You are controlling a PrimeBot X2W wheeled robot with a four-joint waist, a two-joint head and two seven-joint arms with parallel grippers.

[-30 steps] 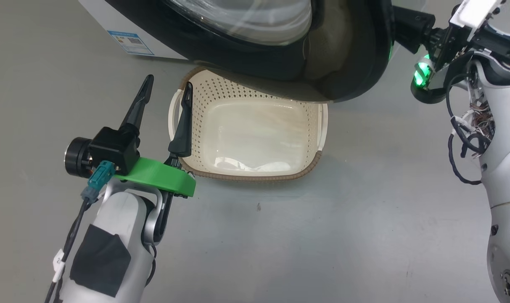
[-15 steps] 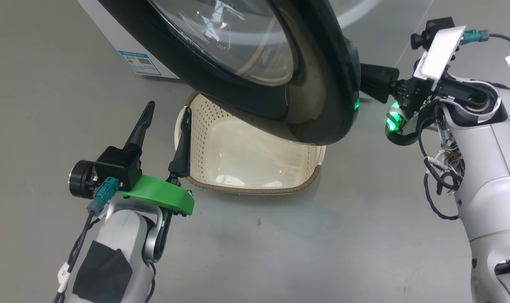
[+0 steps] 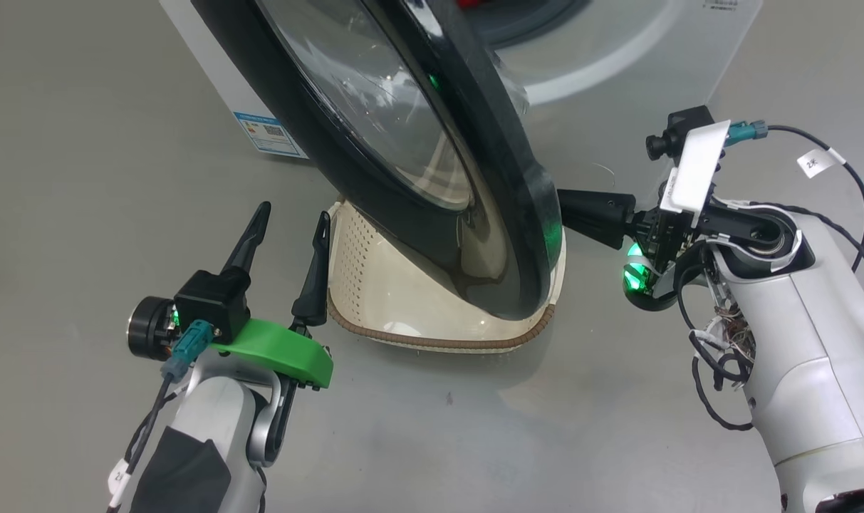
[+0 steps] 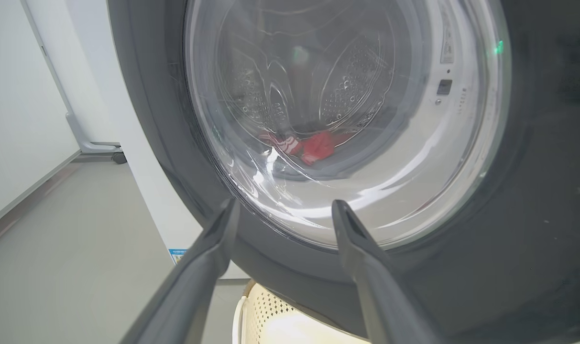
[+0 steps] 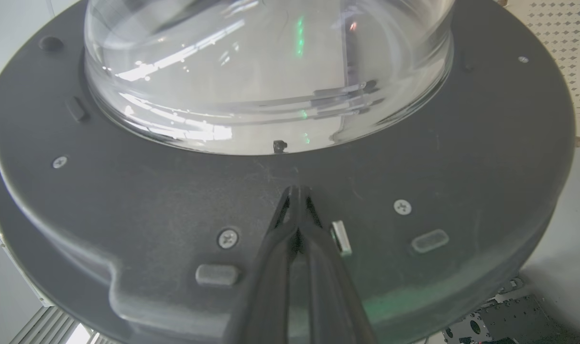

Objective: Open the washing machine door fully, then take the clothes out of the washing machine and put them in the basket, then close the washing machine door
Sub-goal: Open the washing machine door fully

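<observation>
Opening the door — right gripper, fingers pressed together, against its inner face; left gripper spread — more swing needed

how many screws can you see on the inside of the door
4, on the washing machine door: left screw, lower-left screw, lower-right screw, upper-right screw. Others may hide behind the shut right gripper or outside the view.

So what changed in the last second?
The round black-rimmed glass washing machine door swung wider open, toward the robot's left. The shut right gripper followed, with its tips at the door's inner face. The head camera shifted too. Unchanged: the open left gripper and the cream perforated basket.
</observation>
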